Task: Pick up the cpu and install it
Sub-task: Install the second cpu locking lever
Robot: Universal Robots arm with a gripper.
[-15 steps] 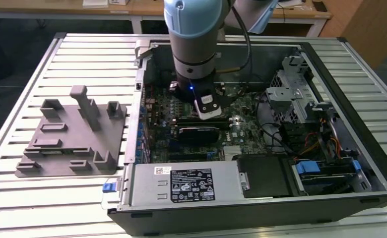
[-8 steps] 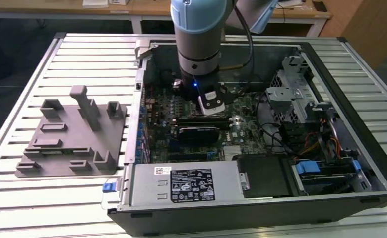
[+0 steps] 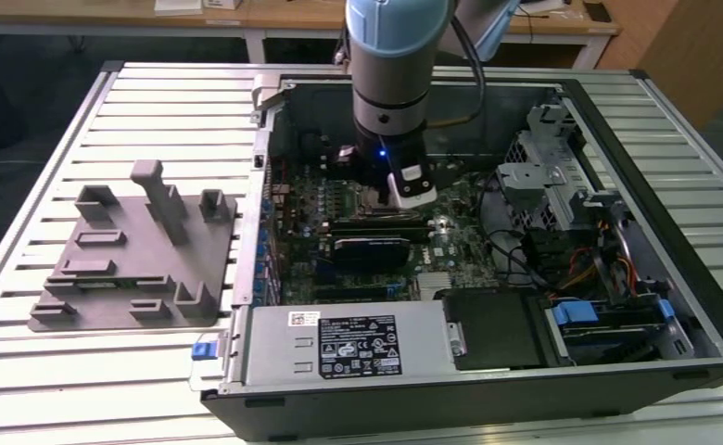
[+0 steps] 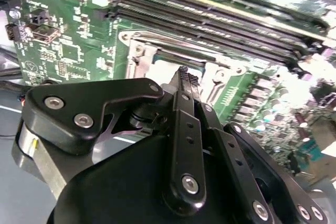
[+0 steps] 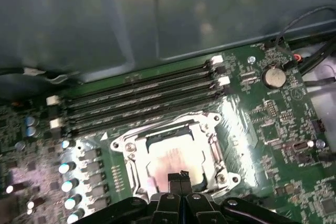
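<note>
Black gripper (image 5: 180,178) fingertips are pressed together, with no gap and nothing held between them, in the first wrist view; they hang just above the socket. In the second wrist view the same black linkage fingers (image 4: 185,129) meet at one narrow tip over the metal frame.

Directly under the tip lies the cpu (image 5: 169,162), a flat square chip with a shiny silver metal top, seated inside the silver metal socket frame (image 5: 128,148) on the green motherboard (image 5: 273,124). The frame surrounds the chip on all sides. Whether the fingertips touch the chip I cannot tell.

Beside the socket run four long black memory slots (image 5: 142,98) with white clips at their ends, parallel to one edge of the frame. On the other side of it stands a row of small silver cylindrical capacitors (image 5: 68,169). A round silver coin battery (image 5: 274,77) sits farther away on the board.

In the exterior view the grey and light blue robot arm (image 3: 393,83) reaches straight down into the open black computer case (image 3: 486,408), which lies on a slatted metal table (image 3: 40,399). Near the table edge at the exterior view's left, well apart from the arm, rests a grey plastic fixture block (image 3: 133,264) with upright posts.
</note>
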